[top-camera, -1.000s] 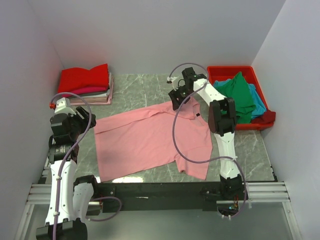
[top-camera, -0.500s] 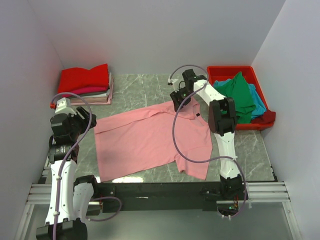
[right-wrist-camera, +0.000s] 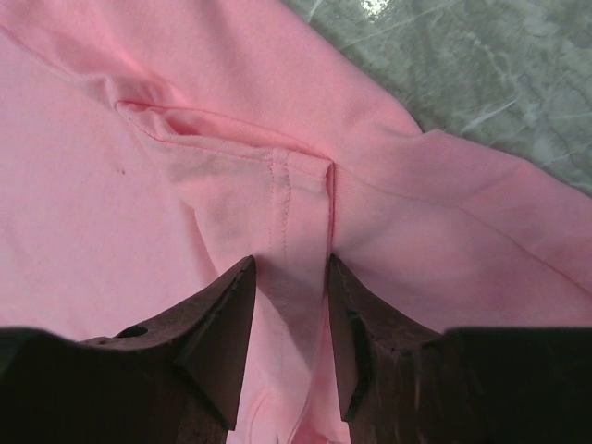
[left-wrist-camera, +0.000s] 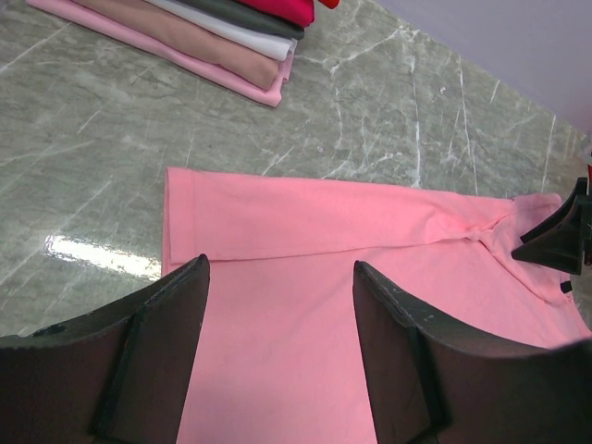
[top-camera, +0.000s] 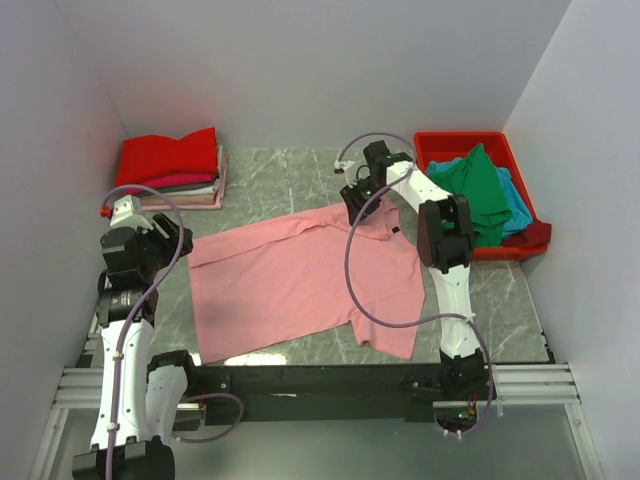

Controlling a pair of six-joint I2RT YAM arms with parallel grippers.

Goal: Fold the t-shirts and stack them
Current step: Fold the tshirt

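The pink t-shirt (top-camera: pixel 300 280) lies spread flat across the middle of the table (top-camera: pixel 290 175). At its far sleeve my right gripper (right-wrist-camera: pixel 290 268) straddles a raised fold of cloth; I cannot tell if it's pinched. My left gripper (left-wrist-camera: pixel 279 268) hangs released near the bottom hem. The folded stack (top-camera: pixel 175 170) sits far left.

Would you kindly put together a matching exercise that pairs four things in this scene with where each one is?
Things:
1. pink t-shirt
2. folded stack
3. green t-shirt
4. left gripper

Places:
A. in the red bin
B. at the far left corner of the table
C. near the table's left edge, jaws open
D. spread out mid-table

Pairs: 1-D, 2-B, 3-A, 4-C
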